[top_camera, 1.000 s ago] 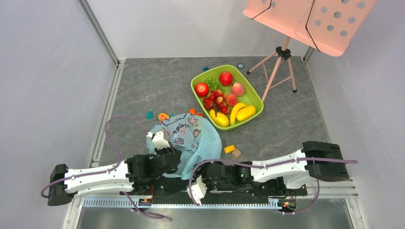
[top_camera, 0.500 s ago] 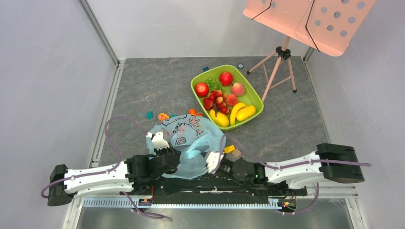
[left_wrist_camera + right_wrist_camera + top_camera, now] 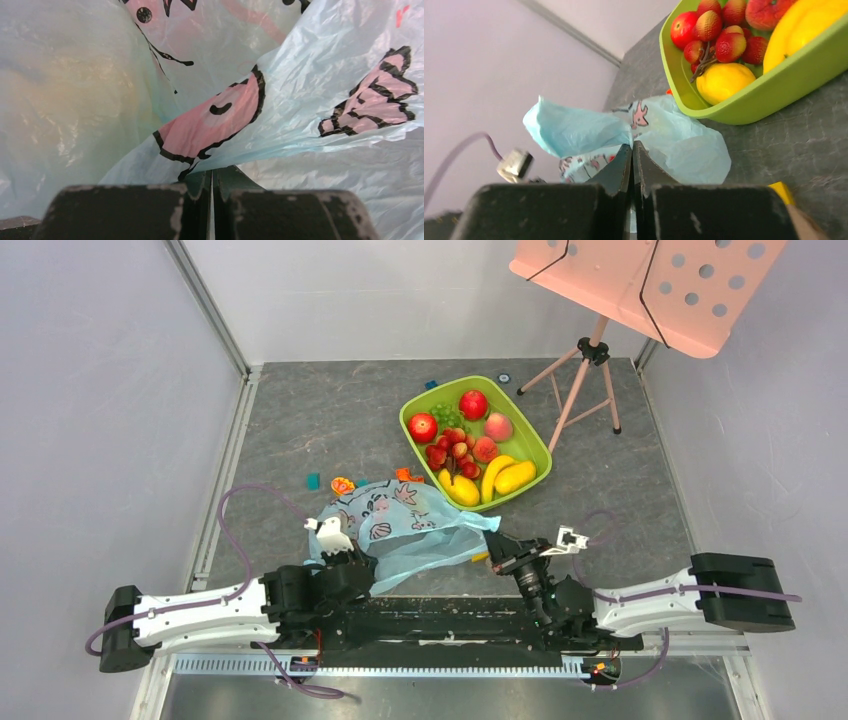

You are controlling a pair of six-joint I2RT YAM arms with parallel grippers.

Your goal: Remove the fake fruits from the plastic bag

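Both clamped on the plastic bag point(image 3: 405, 525), left tool point(image 3: 212, 172) and right tool point(image 3: 632, 150) should part gently so its mouth opens without tearing.

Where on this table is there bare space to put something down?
Two bare patches of the mat: the far left, away from the green tray, and the right, nearer than the tripod legs, beside the tray. It is crowded around the plastic bag: small blocks lie behind it, and the left hand and right hand both grip it.
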